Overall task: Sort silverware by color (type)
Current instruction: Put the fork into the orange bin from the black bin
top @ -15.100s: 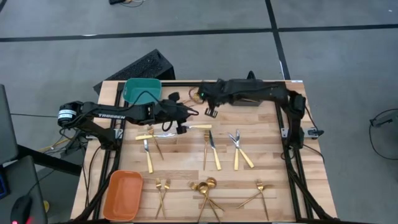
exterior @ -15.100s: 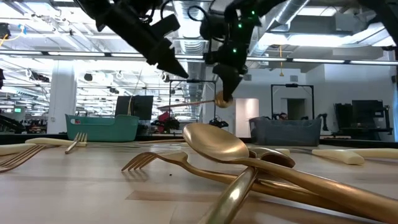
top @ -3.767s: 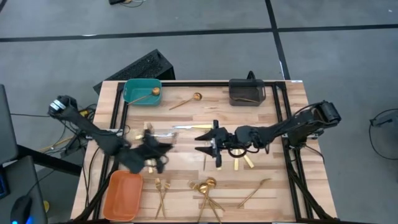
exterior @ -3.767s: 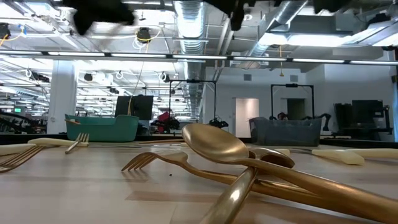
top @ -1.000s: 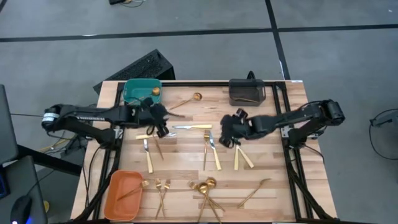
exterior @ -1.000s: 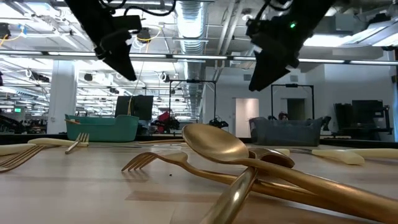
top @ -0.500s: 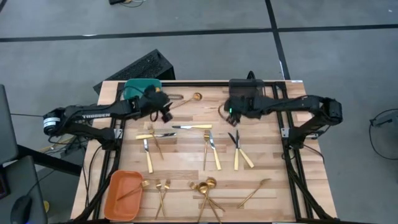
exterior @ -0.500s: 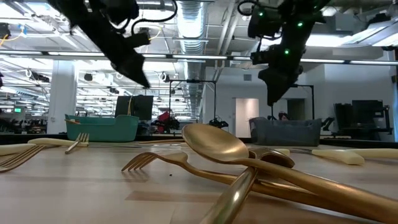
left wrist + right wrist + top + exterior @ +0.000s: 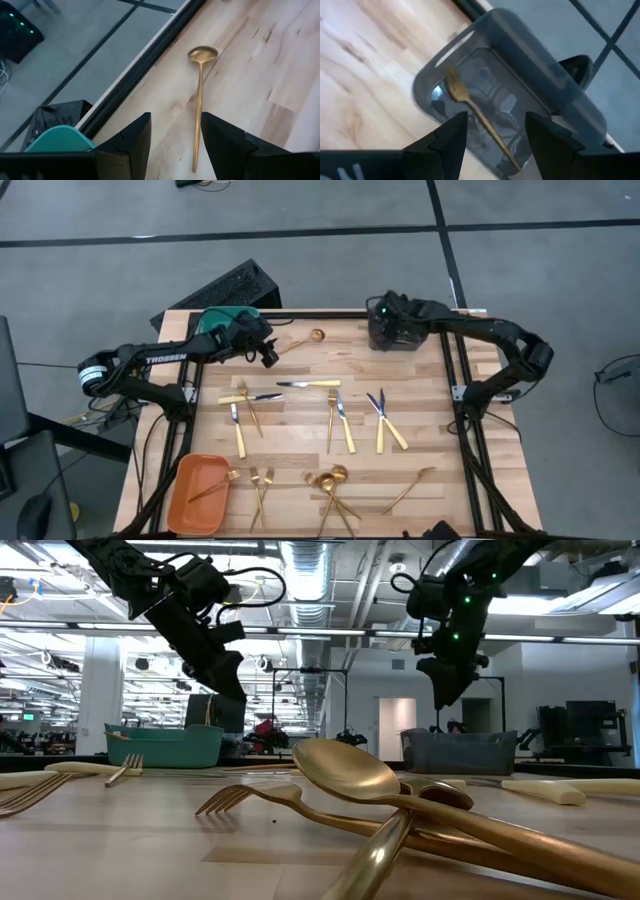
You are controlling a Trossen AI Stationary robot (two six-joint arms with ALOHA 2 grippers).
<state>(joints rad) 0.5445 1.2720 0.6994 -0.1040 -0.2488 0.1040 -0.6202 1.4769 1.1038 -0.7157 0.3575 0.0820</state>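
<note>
The silverware lies scattered on the wooden table: a gold spoon near the far edge, knives and forks across the middle and a heap of gold spoons at the near edge. My left gripper hovers open beside the teal bin, and the spoon lies ahead of its fingers. My right gripper hovers open above the dark grey bin. One gold fork lies inside that bin.
An orange bin with a fork in it sits at the near left corner. A black frame rail runs along the table's far edge. A dark keyboard-like object lies on the floor beyond the table.
Both grippers have gone toward the table's far edge, open and holding nothing. My left one went from the middle left up beside the teal bin. My right one left the knives in the middle and came over the dark grey bin.
</note>
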